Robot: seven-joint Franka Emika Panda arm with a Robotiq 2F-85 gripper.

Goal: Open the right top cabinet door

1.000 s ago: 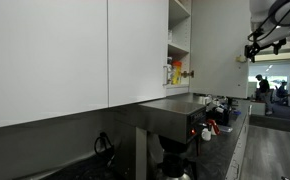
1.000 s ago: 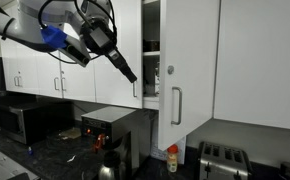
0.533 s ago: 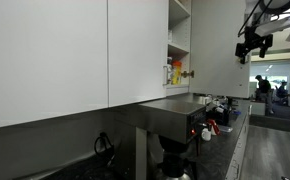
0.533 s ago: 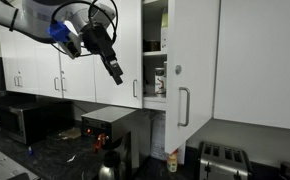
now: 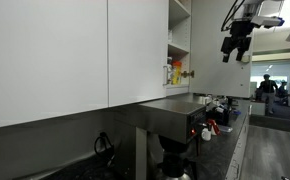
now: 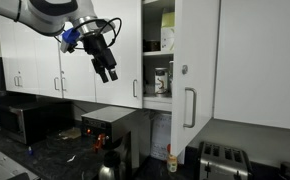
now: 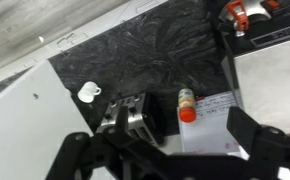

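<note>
The end effector (image 6: 106, 71) hangs in open air in front of the neighbouring white doors, fingers pointing down, well apart from the right top cabinet door (image 6: 196, 55). That door stands swung out from its frame. Its silver handle (image 6: 191, 107) sits near its lower edge, and the shelves (image 6: 159, 60) behind it are in plain sight with a few jars and cans on them. Judged from that, the opening itself looks done or all but done, and the step in hand is getting the arm clear.

To do that well, the arm should move away from the door rather than across its swing, so that no link brushes the panel or nudges it toward shut. It should also keep its height over the counter (image 7: 170, 45), where a coffee machine (image 6: 106, 124) and a red-capped bottle (image 7: 186, 107) stand beneath the cabinets. If the door needs to go wider, a push on its inner face near the handle edge would probably serve better than a fresh grasp.

In the wrist view the two dark fingers (image 7: 85, 155) stand spread wide with only the counter and the things on it showing between them. The end effector holds nothing and touches nothing.
</note>
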